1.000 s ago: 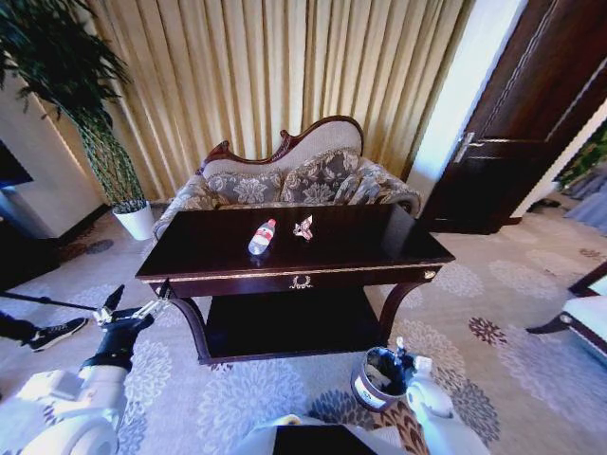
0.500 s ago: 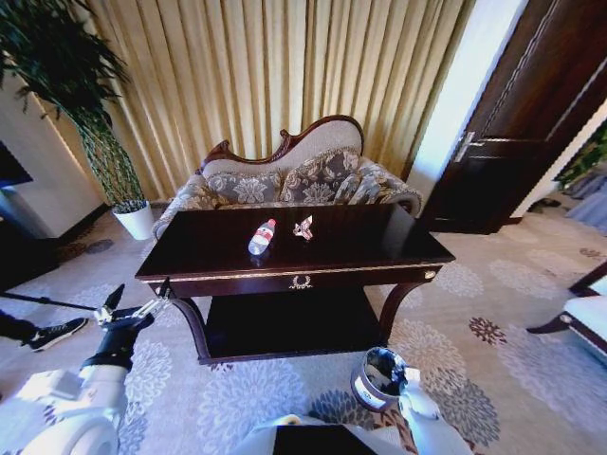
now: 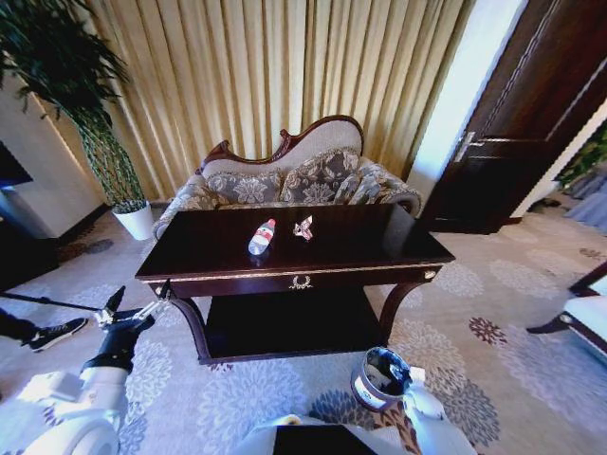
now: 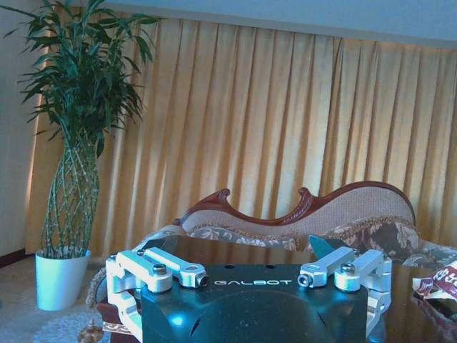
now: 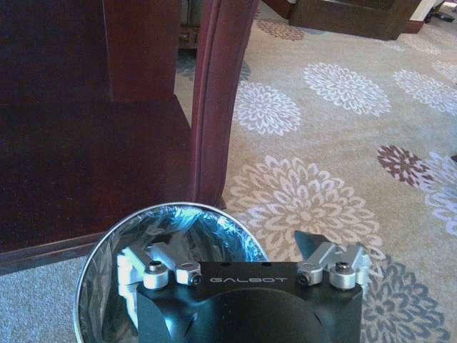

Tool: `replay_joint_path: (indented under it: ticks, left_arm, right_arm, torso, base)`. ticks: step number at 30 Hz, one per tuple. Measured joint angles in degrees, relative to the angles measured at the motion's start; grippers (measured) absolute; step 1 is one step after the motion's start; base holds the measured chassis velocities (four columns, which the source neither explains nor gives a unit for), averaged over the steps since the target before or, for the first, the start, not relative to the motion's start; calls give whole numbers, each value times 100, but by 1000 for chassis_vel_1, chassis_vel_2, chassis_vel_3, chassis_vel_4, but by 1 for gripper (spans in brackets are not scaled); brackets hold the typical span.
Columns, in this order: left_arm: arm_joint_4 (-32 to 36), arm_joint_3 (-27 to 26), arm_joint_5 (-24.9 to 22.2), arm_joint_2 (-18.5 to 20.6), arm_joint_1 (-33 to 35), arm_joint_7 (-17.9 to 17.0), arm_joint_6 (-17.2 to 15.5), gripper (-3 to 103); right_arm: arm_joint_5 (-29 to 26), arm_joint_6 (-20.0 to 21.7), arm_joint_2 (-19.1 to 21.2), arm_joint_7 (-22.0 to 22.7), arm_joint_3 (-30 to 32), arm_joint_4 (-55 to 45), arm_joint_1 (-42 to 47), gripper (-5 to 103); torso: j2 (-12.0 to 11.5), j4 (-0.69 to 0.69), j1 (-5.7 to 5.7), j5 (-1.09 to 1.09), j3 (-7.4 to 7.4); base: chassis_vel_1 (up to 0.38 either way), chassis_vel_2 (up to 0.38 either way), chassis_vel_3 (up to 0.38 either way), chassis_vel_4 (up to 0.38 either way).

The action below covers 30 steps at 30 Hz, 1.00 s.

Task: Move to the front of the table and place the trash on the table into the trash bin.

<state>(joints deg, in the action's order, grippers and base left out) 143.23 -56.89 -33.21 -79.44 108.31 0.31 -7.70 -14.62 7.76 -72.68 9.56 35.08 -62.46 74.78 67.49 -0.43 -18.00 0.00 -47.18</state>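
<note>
The large dark mahogany wooden table [image 3: 379,248] carries one clear plastic bottle with a red cap [image 3: 262,236] and one pinkish wrapper scrap [image 3: 303,227], both around the middle of its top. The left gripper [image 3: 135,308] hovers released off its front left corner. The right gripper [image 5: 243,251], fingers spread, straddles the rim of the small round dark trash bin [image 3: 377,374] by its front right leg.

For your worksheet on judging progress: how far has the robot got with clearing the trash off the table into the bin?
Done: the robot stands before the table. In hand: nothing; the right hand hangs open over the trash bin's rim, and the left hand waits open near the table's left corner. Left: the bottle and wrapper scrap lie on the tabletop, ungrasped.
</note>
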Motion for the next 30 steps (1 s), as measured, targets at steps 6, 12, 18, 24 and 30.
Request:
replay_joint_path:
  ticks: [6,12,18,24,30]
  left_arm:
    - [0,-5,-6,-3,14,10,0,100]
    - [0,10,-6,-3,-2,16,0,100]
    - [0,18,-6,6,-8,19,0,100]
    - [0,12,-5,31,0,55,0,100]
    - [0,18,-4,73,-23,71,5,100]
  right_arm:
    - [-11,9,10,1,31,-98,70,100]
    - [-29,15,5,2,36,-206,115,100]
    - [-223,16,44,0,87,-836,258,100]
    - [-544,-128,245,-201,346,-3179,1066,100]
    - [-910,-124,288,-350,499,-5446,1883,100]
  torso:
    - [0,0,0,0,0]
    - [0,0,0,0,0]
    - [0,0,0,1,0]
    - [0,2,0,-1,0]
    - [1,-1,0,-3,1]
  base:
    - [0,0,0,0]
    - [0,0,0,0]
    - [0,0,0,0]
    - [0,0,0,0]
    - [0,0,0,0]
